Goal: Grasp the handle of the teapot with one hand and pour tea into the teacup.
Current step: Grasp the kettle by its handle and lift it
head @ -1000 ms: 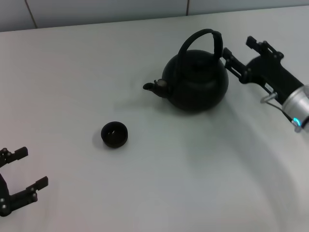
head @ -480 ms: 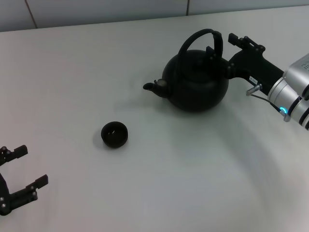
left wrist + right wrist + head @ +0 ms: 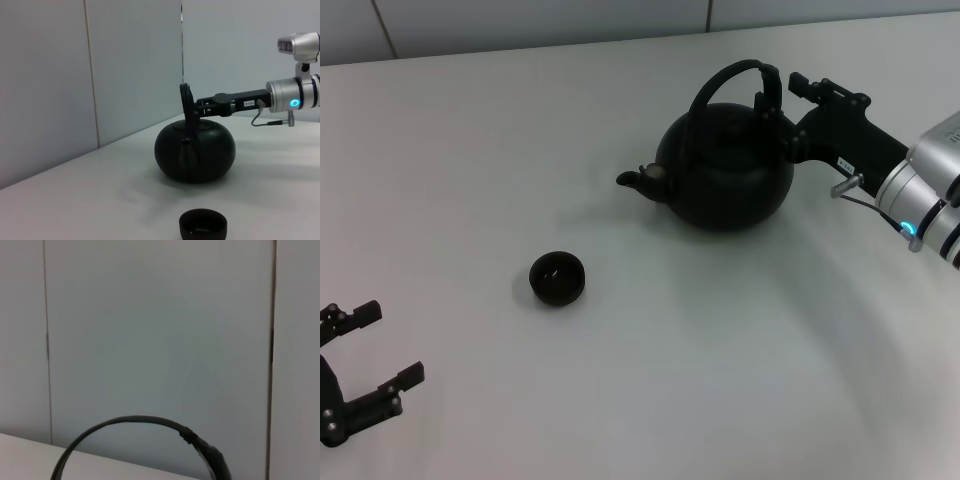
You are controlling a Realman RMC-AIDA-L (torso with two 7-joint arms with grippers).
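Since half a second ago the right gripper [image 3: 778, 98] has crept slightly closer to the handle [image 3: 735, 72], so its two open fingers now straddle the thicker right side of the arch, one finger in front of that bar and one behind it; whether the pads actually touch the hoop cannot be told. A full second ago the same gripper stood apart from the pot, off to its right, so the arm has swung in toward the hoop. The teapot [image 3: 725, 172] has not shifted in that time, and neither has the teacup [image 3: 557, 278]. The count is short: one teapot, one teacup, two grippers. The teapot sits upright on the white table [image 3: 650, 370] toward the far right, its stubby spout pointing to the robot's left, lid knob under the arch. The teacup stands alone, well apart from the pot, nearer the robot and to the left of the spout. The left gripper [image 3: 370, 360] hangs at the near left corner, fingers spread wide and holding nothing, far from both vessels. From the left wrist view the pot [image 3: 195, 152] shows beyond the cup [image 3: 203, 229], with the right arm reaching level to the handle's top [image 3: 186, 100]. A pale panelled wall [image 3: 90, 75] rises behind the table.
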